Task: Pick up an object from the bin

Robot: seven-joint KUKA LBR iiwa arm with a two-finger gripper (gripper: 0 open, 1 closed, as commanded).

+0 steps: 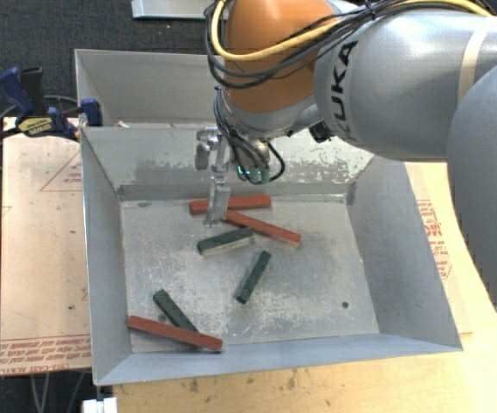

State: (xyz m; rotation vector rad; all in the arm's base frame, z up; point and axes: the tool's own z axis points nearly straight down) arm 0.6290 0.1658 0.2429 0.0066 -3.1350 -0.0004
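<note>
pincer (pixel 217 216) at red bar (pixel 250 202), back wall (pixel 154 157) — open floor (pixel 317 261) right

Bin (pixel 102 231) count: three red bars (pixel 247 202) (pixel 266 228) (pixel 175 335), three dark green bars (pixel 225 242) (pixel 253 277) (pixel 173 310); six total.

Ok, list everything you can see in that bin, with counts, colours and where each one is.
Red sticks: three, red; one at the back, one slanting next to it, one front left.
Green sticks: three, dark green; two near the middle, one front left by the red one.
Bin: one, grey metal.
Arm: one, silver with an orange cover, coming from the right.
Pincer: one, metal, tip down at the back red stick.
</note>
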